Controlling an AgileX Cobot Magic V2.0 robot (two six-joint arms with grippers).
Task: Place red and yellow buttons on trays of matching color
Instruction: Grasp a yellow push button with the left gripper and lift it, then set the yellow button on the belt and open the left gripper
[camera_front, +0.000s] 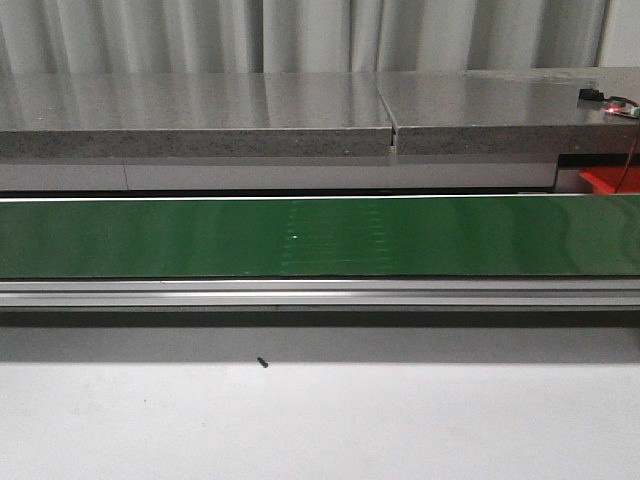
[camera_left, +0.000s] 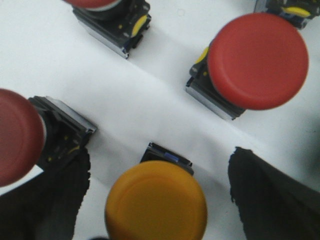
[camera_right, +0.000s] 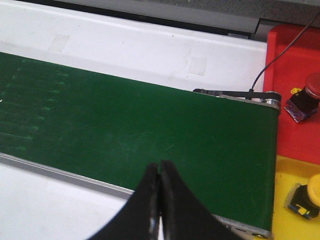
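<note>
Left gripper (camera_left: 157, 200) fingers (camera_left: 47, 200) spread wide, straddling yellow button (camera_left: 156, 202) at bottom centre of left wrist frame, not touching it. Red buttons on white worktop (camera_left: 135, 100) around it: one upper right (camera_left: 257, 60), one at left edge (camera_left: 17, 135), one top left (camera_left: 92, 3).

Right gripper (camera_right: 160, 200) fingers pressed together, holding nothing, above green conveyor belt (camera_right: 125, 125). Right edge of right wrist frame: red tray (camera_right: 290, 55) holds red button (camera_right: 312, 87); yellow tray (camera_right: 295, 175) holds yellow button (camera_right: 312, 192).

Front view: belt bare.

Even, soft indoor light, pale sheen on the grey counter (camera_front: 300, 105) behind the belt, dark shadow under the conveyor rail — close red button (camera_left: 15, 135) blurred, edges soft in the left wrist view.
</note>
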